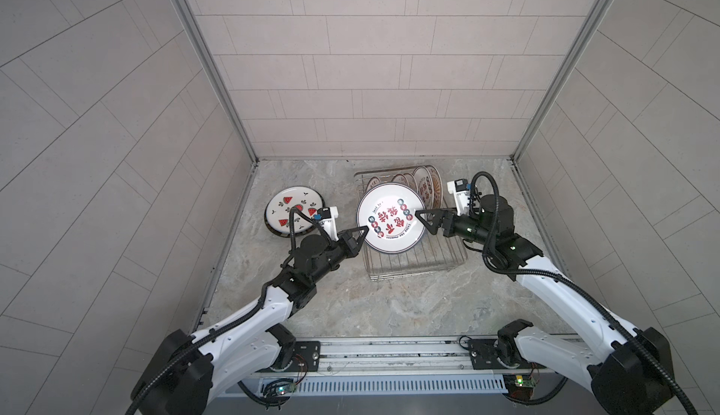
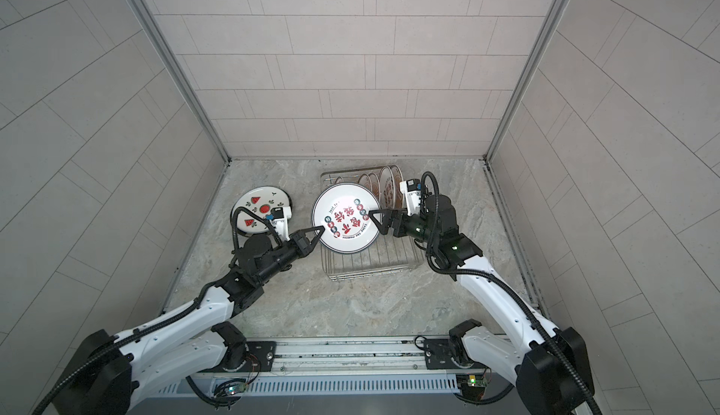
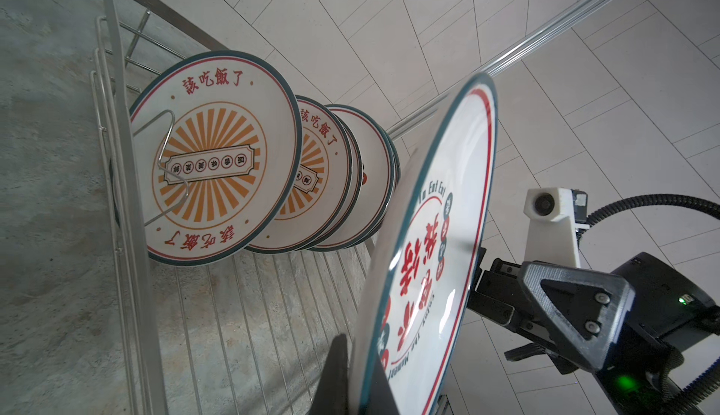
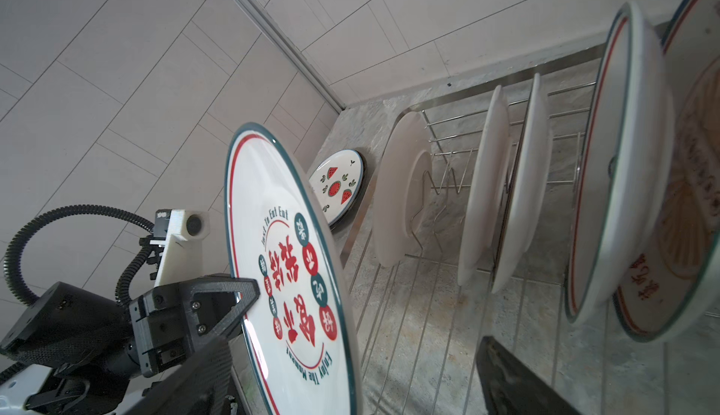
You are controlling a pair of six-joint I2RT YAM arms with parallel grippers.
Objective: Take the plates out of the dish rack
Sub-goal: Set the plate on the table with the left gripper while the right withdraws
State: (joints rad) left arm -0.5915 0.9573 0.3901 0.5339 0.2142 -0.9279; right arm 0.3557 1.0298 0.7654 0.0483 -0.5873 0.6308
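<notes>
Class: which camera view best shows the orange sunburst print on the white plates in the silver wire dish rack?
Left wrist view: the front sunburst plate faces it, print legible. Both top views show it small, foreshortened; the right wrist, only part of it, at an angle.

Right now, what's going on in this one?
It looks like a hand-over above the silver wire dish rack. The left end effector is shut on the rim of a round white plate with red characters and a teal edge, held in the air over the rack. The right end effector is open at the opposite rim. Several round white plates stand upright in the rack. A round watermelon-print plate lies on the grey marble-look tabletop to the left.
</notes>
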